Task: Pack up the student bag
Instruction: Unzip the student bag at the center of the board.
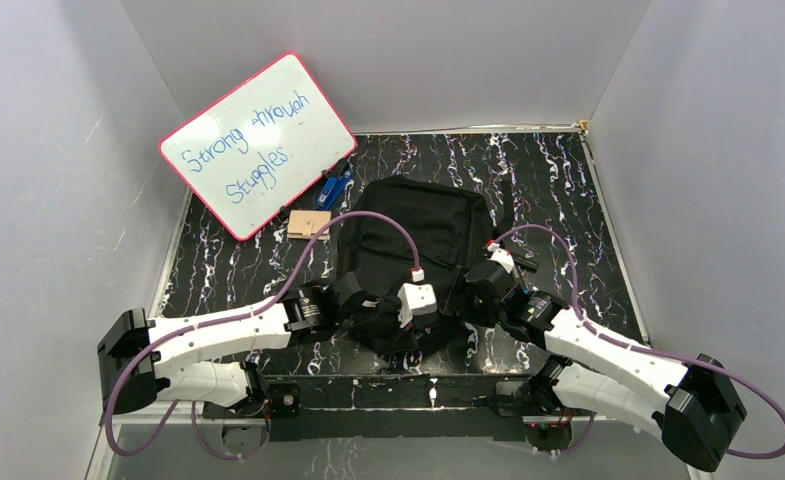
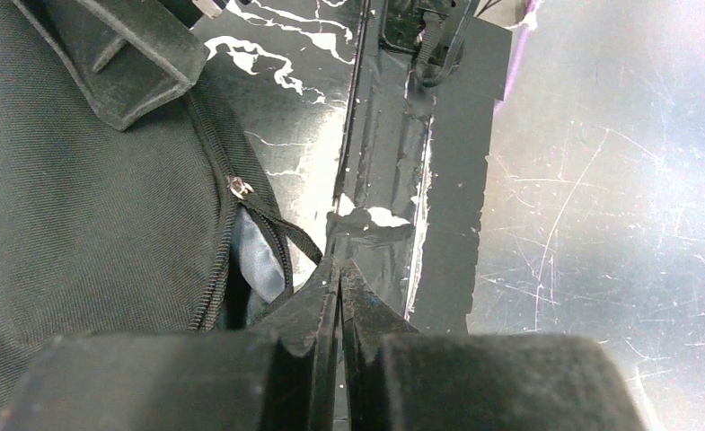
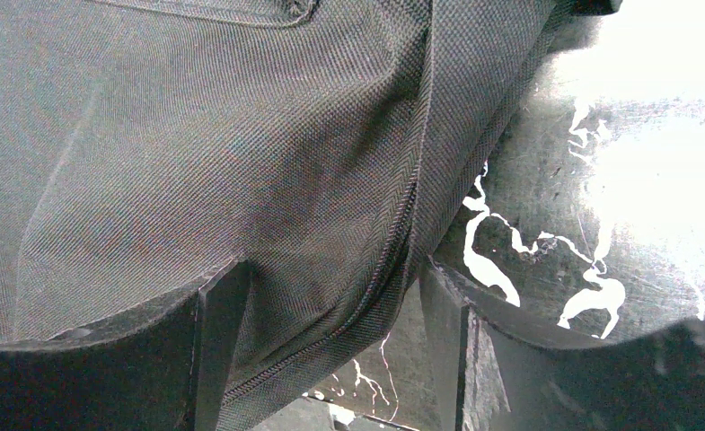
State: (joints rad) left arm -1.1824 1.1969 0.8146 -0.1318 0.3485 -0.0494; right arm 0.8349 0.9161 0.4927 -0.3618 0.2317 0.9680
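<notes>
The student bag (image 1: pixel 413 235) is a black backpack lying flat mid-table. My left gripper (image 1: pixel 405 322) is at its near edge. In the left wrist view the left gripper (image 2: pixel 338 267) is shut, and the thin black zipper pull cord (image 2: pixel 286 233) runs taut from the slider (image 2: pixel 238 187) into its tips. The zip gapes slightly there, showing grey lining (image 2: pixel 259 260). My right gripper (image 1: pixel 475 285) is at the bag's right side. In the right wrist view it (image 3: pixel 330 332) is open, and the bag's zippered edge (image 3: pixel 366 296) lies between its fingers (image 3: pixel 223 350).
A pink-framed whiteboard (image 1: pixel 258 145) leans at the back left. A small tan notebook or wallet and a blue item (image 1: pixel 334 186) lie beside it. The table's front edge (image 2: pixel 447 180) runs just beyond my left gripper. Grey walls enclose the table.
</notes>
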